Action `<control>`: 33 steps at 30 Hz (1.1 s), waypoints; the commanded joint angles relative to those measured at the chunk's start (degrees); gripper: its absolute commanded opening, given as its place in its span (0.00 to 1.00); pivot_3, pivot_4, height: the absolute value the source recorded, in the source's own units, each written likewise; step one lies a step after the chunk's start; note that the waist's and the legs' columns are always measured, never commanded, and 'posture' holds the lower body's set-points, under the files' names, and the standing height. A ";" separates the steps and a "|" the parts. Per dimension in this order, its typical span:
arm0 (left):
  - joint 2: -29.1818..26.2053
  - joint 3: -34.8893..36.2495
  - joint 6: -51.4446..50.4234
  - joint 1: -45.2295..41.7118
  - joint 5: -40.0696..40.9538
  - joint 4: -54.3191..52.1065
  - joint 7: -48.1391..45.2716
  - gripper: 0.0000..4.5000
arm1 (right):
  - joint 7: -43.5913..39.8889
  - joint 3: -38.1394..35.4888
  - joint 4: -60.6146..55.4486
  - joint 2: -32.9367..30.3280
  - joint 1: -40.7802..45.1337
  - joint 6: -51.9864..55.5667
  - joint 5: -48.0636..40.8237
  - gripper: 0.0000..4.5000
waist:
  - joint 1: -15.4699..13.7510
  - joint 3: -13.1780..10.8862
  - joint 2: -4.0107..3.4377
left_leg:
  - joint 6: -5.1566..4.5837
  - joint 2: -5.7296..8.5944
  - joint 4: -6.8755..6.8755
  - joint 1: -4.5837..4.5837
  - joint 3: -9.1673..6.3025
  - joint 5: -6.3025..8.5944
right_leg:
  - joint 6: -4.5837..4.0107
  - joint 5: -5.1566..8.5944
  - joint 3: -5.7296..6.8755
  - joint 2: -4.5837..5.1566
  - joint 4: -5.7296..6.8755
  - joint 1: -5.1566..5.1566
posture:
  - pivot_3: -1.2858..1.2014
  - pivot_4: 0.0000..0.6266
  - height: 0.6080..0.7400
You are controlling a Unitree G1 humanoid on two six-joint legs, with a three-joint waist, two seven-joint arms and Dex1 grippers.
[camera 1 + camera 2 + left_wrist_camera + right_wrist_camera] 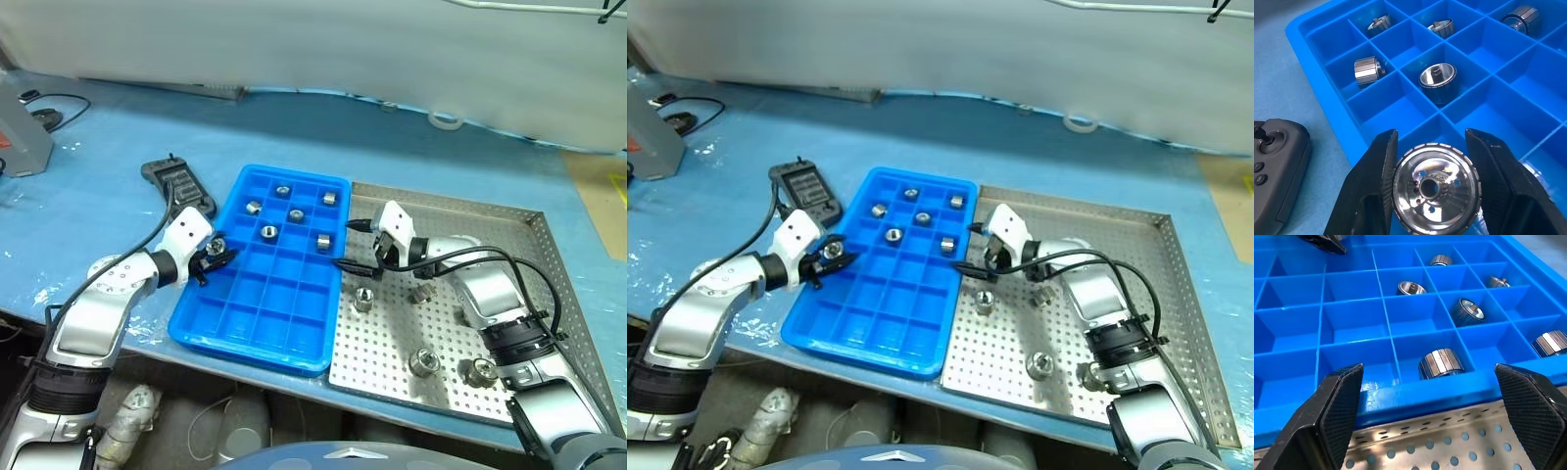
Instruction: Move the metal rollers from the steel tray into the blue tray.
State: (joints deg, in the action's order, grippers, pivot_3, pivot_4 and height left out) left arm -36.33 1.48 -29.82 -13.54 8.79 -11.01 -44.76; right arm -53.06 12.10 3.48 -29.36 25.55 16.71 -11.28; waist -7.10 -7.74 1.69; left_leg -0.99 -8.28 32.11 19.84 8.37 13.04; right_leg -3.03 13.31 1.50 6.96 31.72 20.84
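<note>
A blue tray (263, 328) of glossy moulded plastic, divided into small square compartments, lies on a blue-covered bench, its long side just beside a steel tray (549, 257) with a dull grey perforated floor and a low raised rim. The metal rollers are short shiny cylinders with ribbed sides and a hollow centre. Six sit singly in compartments at the far end of the blue tray, one per cell, which looks like deliberate sorting; one of them (268, 232) shows its ring-like rim upward. Four more (424, 361) lie loose on the steel tray.

The left gripper (1431, 188) hovers at the blue tray's outer long wall, its two black fingers closed partway on a roller (1436, 187), pinching its ribbed sides with the open cup-shaped face towards the wrist camera. It seems poised over the edge so the piece can drop into an empty cell.

The right gripper (1430, 404) reaches across the steel tray, low near the seam between the trays, its textured fingers spread wide with nothing between them, probably ready to take another roller.

A black handheld controller (178, 184) rests on the bench beyond the left arm
</note>
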 commanded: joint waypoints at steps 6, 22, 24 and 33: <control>-2.17 -3.30 3.94 -7.58 1.04 3.63 -5.14 0.76 | 3.32 -2.97 -5.31 -0.07 -2.80 0.19 -0.43 1.00 | -0.03 -0.03 -0.02 | 0.17 -0.23 -0.11 -0.05 0.02 -0.09 | 0.05 -0.03 -0.02 -0.25 0.00 0.03 | 0.56 0.24 1.00; 20.52 -18.22 28.71 -38.45 -1.71 43.15 -23.90 0.76 | 14.37 -24.99 -31.94 -4.75 -22.31 14.75 -10.18 1.00 | 4.96 0.06 0.04 | 0.37 -0.50 -0.26 -0.09 0.15 -0.22 | 0.46 -0.28 -0.28 -0.61 -0.28 -0.04 | 0.39 0.24 1.00; 25.37 -19.58 32.04 -41.41 -3.19 50.27 -24.43 0.76 | 16.47 -27.97 -35.90 -4.63 -26.39 16.12 -10.60 1.00 | 6.16 0.09 -0.03 | 0.34 -0.52 -0.29 -0.02 0.20 -0.21 | 0.89 -0.54 -0.29 -0.60 -0.55 -0.03 | 0.37 0.24 1.00; 38.43 -22.15 41.62 -48.59 -10.96 71.86 -21.67 0.76 | 24.93 -32.84 -48.81 -0.76 -38.75 19.59 -11.07 1.00 | 11.71 0.35 -0.43 | -0.18 -0.59 -0.31 0.06 0.47 0.11 | 1.05 -0.62 -0.41 -0.56 -1.03 -0.11 | 0.29 0.24 1.00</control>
State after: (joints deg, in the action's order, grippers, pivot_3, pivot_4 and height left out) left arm 1.97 -20.33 9.70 -60.91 -0.75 59.03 -67.45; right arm -29.47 -19.00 -42.00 -30.26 -12.81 36.23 -21.75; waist 4.61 -7.39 1.26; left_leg -1.16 -8.87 31.80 19.92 8.84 13.15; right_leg -1.98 12.70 1.09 6.40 30.67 20.71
